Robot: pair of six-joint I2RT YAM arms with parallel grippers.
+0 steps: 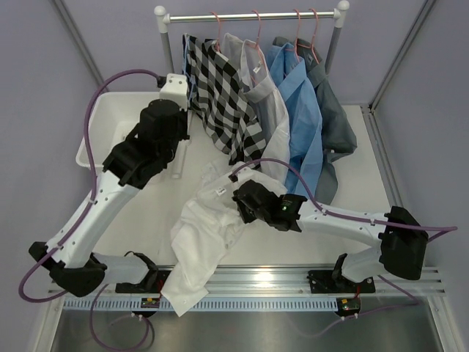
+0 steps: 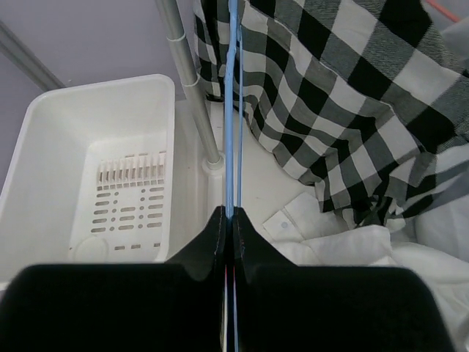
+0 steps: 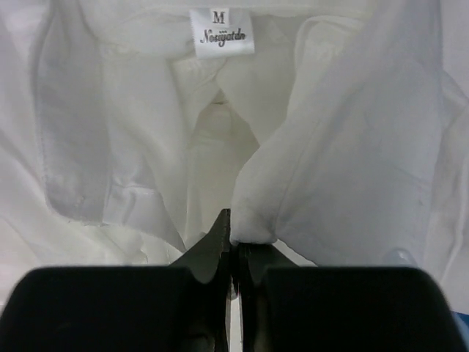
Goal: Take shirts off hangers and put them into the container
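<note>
desk [image 1: 366, 154]: carried the rail at the far edge, the tub at the far left and one loose shirt in the middle.
rail [image 1: 249, 15]: stood at the back so the clothes hung clear of the desk, within reach of both arms.
hanging shirts [image 1: 220, 95]: four hung in a row, check, pale grey, light blue and dark grey, none taken off yet.
white shirt [image 1: 201, 235]: lay crumpled on the desk between the arms, its hem spilling over the near edge, not yet in the tub.
tub [image 1: 110, 125]: sat just left of the rail post with nothing in it, its slotted bottom bare, close by for the drop.
pink hangers [image 1: 256, 33]: hooked over the rail, each carrying one of the four shirts.
blue hanger [image 2: 233, 110]: ran as a thin wire up from the left claw beside the check shirt, apparently kept away from the cloth.
left claw [image 2: 229, 220]: closed on the blue hanger's wire, beside the tub.
right claw [image 3: 233, 238]: shut at a fold of the white shirt near the collar, starting to open.
size tag [image 3: 222, 33]: showed inside the open collar, so the shirt lay inside up.
</note>
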